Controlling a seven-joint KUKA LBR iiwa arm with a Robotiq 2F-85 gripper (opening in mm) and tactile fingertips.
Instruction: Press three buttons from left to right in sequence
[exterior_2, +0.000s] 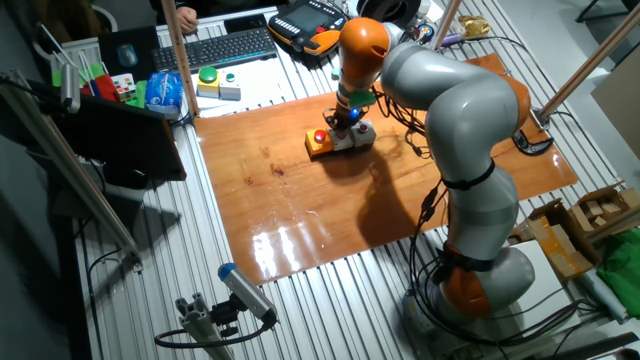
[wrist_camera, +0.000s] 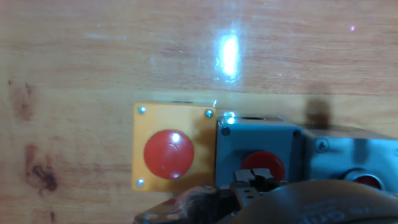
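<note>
The three buttons (exterior_2: 340, 138) sit joined in a row on the wooden board. In the hand view the orange-yellow box (wrist_camera: 171, 146) is on the left and its red round button (wrist_camera: 168, 152) shows in full. The middle grey box (wrist_camera: 258, 140) has a red button (wrist_camera: 264, 163) partly covered by my gripper (wrist_camera: 255, 182). The right grey box (wrist_camera: 351, 152) shows only a sliver of its red button (wrist_camera: 368, 181). In the fixed view my gripper (exterior_2: 343, 122) points down right over the middle of the row. The gap between the fingertips does not show.
The wooden board (exterior_2: 300, 200) lies on a slatted metal table. Behind it stand a large green dome button on a yellow box (exterior_2: 208, 78), a small grey box with a green dot (exterior_2: 230, 92), a keyboard (exterior_2: 220, 47) and a teach pendant (exterior_2: 310, 25). Cables (exterior_2: 412, 140) run right of the row.
</note>
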